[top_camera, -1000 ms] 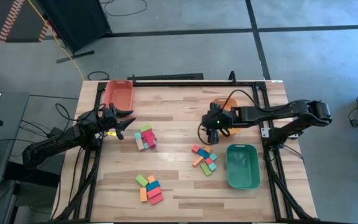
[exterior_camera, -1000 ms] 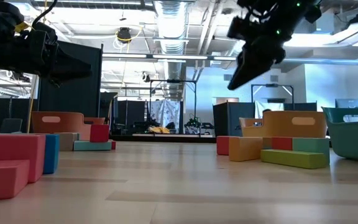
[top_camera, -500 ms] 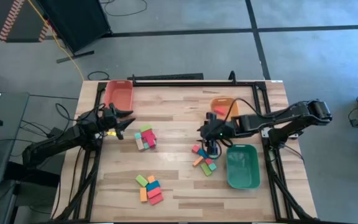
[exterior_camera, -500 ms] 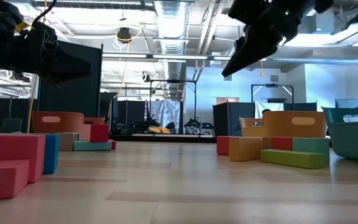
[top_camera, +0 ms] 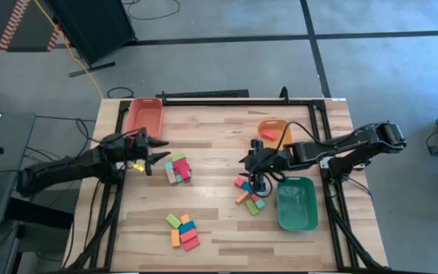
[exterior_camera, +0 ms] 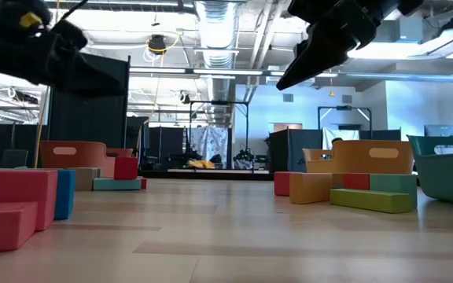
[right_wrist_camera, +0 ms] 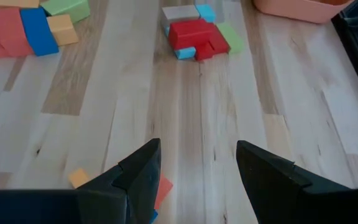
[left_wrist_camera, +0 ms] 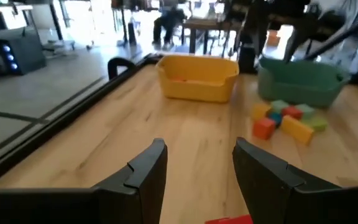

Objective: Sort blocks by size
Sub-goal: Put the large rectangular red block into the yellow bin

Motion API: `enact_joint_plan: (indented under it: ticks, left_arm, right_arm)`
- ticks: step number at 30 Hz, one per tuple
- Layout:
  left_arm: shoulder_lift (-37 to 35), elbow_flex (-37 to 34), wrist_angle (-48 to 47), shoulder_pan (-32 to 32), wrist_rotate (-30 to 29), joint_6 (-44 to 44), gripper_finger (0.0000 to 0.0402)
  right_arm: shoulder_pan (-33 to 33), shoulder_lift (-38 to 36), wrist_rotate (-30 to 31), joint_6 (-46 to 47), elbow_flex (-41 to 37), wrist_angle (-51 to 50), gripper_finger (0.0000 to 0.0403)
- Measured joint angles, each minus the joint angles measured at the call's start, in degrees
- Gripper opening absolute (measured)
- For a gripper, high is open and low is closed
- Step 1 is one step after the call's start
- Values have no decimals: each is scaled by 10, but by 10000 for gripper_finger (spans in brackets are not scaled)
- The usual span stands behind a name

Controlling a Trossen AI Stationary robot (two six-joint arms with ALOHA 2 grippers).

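Observation:
The blocks lie in three clusters on the wooden table: one mid-left (top_camera: 178, 169), one near the front (top_camera: 182, 230), and one at the right (top_camera: 249, 192). A red block (top_camera: 268, 135) lies in the orange tray (top_camera: 277, 125). My left gripper (top_camera: 157, 155) is open and empty, hovering just left of the mid-left cluster; a red block edge (left_wrist_camera: 229, 219) shows below its fingers. My right gripper (top_camera: 255, 180) is open and empty, above the far end of the right cluster; the wrist view shows an orange block (right_wrist_camera: 78, 177) and a red one (right_wrist_camera: 163, 188) by its fingers.
A red-orange tray (top_camera: 144, 116) stands at the far left. A green tray (top_camera: 307, 217) stands at the right, next to the right cluster. Bare wood lies between the clusters (top_camera: 215, 171). A dark frame runs along the table's far edge and both sides.
My right gripper has gone from over the orange tray toward the table's near edge and now stands above the right cluster. My left gripper has shifted a little toward the mid-left cluster. No block has moved.

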Motion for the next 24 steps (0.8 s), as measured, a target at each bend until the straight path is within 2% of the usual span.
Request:
enact_joint_plan:
  ticks: [5, 8, 12, 17, 24]
  left_arm:
    - [148, 65, 16, -36, -16, 60, 173]
    - [237, 113, -8, -60, -29, 117, 182]
    - [336, 192, -85, -86, -40, 181, 211]
    - [422, 298, -215, -110, -36, 235, 249]
    - [514, 388, -353, -139, -32, 327, 252]
  right_arm:
    - [0, 0, 0, 0, 0, 5, 240]
    - [3, 0, 0, 0, 0, 3, 240]
    - [11, 0, 0, 0, 0, -8, 240]
    - [21, 0, 0, 0, 0, -21, 240]
    - [29, 0, 0, 0, 0, -24, 240]
